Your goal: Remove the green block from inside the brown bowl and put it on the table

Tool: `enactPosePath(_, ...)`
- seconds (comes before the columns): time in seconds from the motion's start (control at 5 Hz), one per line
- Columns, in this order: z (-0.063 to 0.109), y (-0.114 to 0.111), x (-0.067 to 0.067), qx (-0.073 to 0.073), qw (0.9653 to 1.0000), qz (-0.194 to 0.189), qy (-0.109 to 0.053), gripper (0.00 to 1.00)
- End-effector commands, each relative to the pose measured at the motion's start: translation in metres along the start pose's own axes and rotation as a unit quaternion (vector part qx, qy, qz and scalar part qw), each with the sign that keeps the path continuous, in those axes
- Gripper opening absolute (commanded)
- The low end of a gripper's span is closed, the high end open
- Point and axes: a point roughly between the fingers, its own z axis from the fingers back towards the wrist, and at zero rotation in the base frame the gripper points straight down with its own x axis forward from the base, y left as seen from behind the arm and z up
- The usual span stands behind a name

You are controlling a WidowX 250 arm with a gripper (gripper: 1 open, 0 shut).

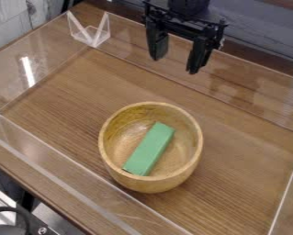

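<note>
Pincer (182, 50) spread, empty, high at back; your green block (150, 149) lies nearer camera in brown bowl (118, 168), long axis diagonal.

Evenly and fairly brightly lit, apparently from overhead, with no deep darkness except at the lower left corner. Soft sheen spread across the glossy brown wood-grain table (75, 96), strongest left of the black gripper's fingers (200, 53) and below them. White glare streaks caught on the clear acrylic walls (26, 69) far left of the fingers and along the near wall's edge. Faint, diffuse shadow inside the round tan wooden bowl (152, 179), well below the fingers, beside the bright green rectangular block (150, 149). Low in resolution and slightly soft overall; fingers a little blurred, edges of the bowl grainy. No obvious bending of straight lines at the borders.
</note>
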Motion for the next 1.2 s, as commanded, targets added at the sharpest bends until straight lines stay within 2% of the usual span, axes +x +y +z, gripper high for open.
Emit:
enactPosePath(0.0, -0.011, -0.001, -0.019, -0.001, 1.0000, -0.002, 0.002, 1.00)
enactPosePath(0.2, -0.027, -0.010, -0.054, -0.001, 1.0000, -0.006, 0.005, 1.00)
enactPosePath(0.4, -0.038, -0.015, -0.066, -0.003, 0.9998, -0.010, -0.014, 1.00)
enactPosePath(0.6, -0.050, -0.019, -0.071, -0.005, 0.9995, -0.020, -0.025, 1.00)
enactPosePath(0.8, -0.056, -0.025, -0.075, -0.005, 0.9987, -0.029, -0.042, 1.00)
enactPosePath(1.0, -0.059, -0.024, -0.074, -0.007, 0.9985, -0.031, -0.046, 1.00)
